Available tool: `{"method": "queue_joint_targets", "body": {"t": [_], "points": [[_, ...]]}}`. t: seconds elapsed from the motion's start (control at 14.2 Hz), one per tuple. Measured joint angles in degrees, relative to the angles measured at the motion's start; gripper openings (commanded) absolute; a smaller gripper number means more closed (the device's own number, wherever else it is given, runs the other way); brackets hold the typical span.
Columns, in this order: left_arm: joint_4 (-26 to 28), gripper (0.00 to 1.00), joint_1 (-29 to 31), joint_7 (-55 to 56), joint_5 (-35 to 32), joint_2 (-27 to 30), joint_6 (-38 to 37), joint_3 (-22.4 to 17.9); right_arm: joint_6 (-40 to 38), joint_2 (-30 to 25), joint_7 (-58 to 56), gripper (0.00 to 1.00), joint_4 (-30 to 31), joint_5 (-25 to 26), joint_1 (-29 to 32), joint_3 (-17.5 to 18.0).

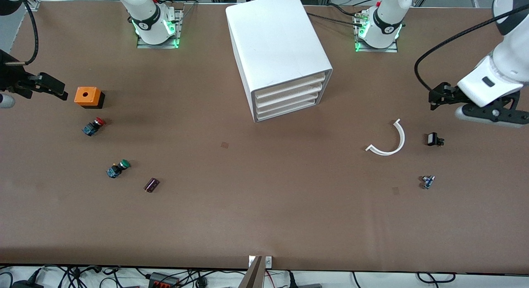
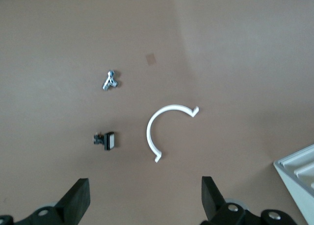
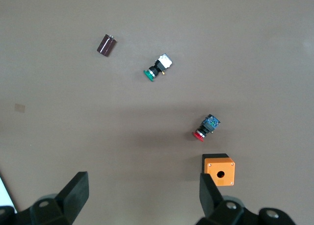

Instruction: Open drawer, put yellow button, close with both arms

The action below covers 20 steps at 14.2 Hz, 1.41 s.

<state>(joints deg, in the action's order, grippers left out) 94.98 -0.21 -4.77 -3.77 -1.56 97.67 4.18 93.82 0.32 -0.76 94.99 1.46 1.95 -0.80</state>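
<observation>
Under my left gripper (image 2: 144, 203), jaws wide, lies a white arc (image 2: 166, 129). My right gripper (image 3: 142, 200), also wide, hangs over an orange box (image 3: 219, 169). Between them the drawer (image 1: 289, 84) sits closed; I see no yellow-capped switch.

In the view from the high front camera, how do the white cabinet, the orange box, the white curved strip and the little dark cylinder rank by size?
Largest to smallest, as they look in the front view:
1. white cabinet, by far
2. white curved strip, wide in span though thin
3. orange box
4. dark cylinder
All rest on the table, so nearness changes little.
</observation>
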Motion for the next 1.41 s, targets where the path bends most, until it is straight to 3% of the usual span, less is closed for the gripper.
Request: {"method": "queue_joint_targets", "body": {"t": [0.21,1.41], "points": [[3.22,1.00,-0.22,0.00,3.02,2.28,2.92,-1.34,0.00,0.00,0.00,1.00,0.00,0.00,0.01,-0.01],[2.01,1.00,-1.97,0.10,3.20,2.43,0.10,-0.63,0.03,0.00,-0.01,1.00,0.01,0.00,-0.01,0.00]]}}
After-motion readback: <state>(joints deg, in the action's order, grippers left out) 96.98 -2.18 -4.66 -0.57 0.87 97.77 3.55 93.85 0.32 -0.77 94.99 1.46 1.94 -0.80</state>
